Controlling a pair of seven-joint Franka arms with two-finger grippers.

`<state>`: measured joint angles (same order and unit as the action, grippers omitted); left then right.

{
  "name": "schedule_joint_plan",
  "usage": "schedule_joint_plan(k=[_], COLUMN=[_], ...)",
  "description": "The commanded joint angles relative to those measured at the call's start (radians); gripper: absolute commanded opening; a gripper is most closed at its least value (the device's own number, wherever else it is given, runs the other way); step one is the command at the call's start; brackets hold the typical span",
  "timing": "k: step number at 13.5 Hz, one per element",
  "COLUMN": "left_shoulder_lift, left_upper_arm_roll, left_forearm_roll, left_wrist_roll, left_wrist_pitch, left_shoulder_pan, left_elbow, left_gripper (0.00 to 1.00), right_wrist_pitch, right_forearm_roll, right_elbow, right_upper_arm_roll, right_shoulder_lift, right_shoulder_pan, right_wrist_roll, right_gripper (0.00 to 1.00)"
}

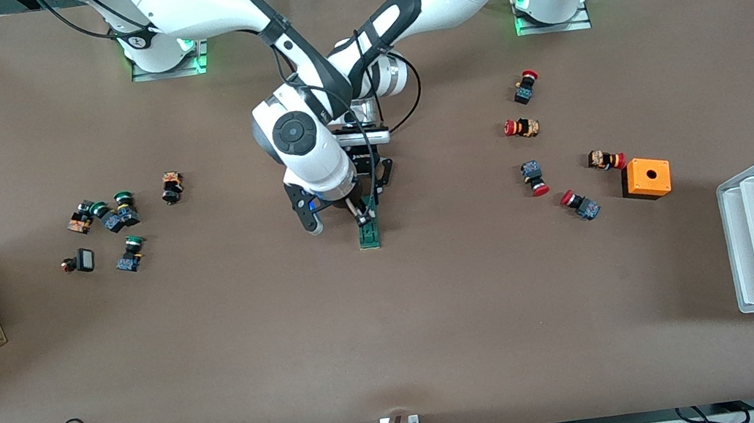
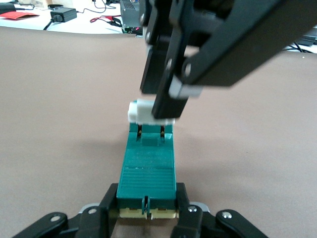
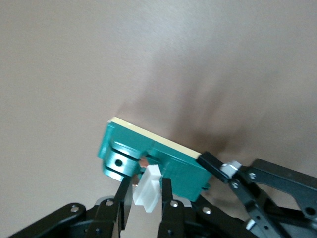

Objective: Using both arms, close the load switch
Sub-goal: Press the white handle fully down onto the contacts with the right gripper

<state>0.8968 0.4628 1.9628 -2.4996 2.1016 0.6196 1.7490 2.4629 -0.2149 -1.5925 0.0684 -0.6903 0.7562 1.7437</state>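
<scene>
At frame centre, the right gripper (image 1: 334, 219) reached for the white lever (image 3: 148, 187), apparently to swing it shut. The left gripper (image 2: 147, 210) clamped the switch (image 1: 369, 231) on the table (image 1: 393, 327) as a brace.

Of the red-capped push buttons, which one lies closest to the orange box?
The red-capped button just beside the orange box, toward the right arm's end. The other four red-capped ones lie clearly farther from it.
</scene>
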Motion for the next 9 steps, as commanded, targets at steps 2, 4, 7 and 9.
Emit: schedule_joint_plan(k=[2,4,7,9], left_shoulder_lift=[0.002,0.002,0.002,0.002], left_upper_arm_roll=[0.004,0.004,0.004,0.004], left_forearm_roll=[0.01,0.011,0.01,0.01], left_wrist_roll=[-0.018,-0.018,-0.018,-0.018], left_wrist_pitch=[0.015,0.015,0.015,0.015], left_shoulder_pan=[0.017,0.017,0.017,0.017], left_elbow=[-0.034,-0.034,-0.034,-0.034], left_gripper=[0.43,0.44,0.43,0.44], right_wrist_pitch=[0.008,0.002,0.001,-0.001], right_forearm_roll=[0.023,0.025,0.026,0.028], right_elbow=[0.051,0.051,0.051,0.051], right_upper_arm_roll=[-0.004,-0.005,-0.007,-0.021], right_shoulder_lift=[-0.037,-0.037,-0.037,-0.037], right_shoulder_pan=[-0.012,-0.008,0.0,0.002], right_wrist_roll=[0.033,0.039,0.059,0.066], right_gripper=[0.3,0.29,0.29,0.3])
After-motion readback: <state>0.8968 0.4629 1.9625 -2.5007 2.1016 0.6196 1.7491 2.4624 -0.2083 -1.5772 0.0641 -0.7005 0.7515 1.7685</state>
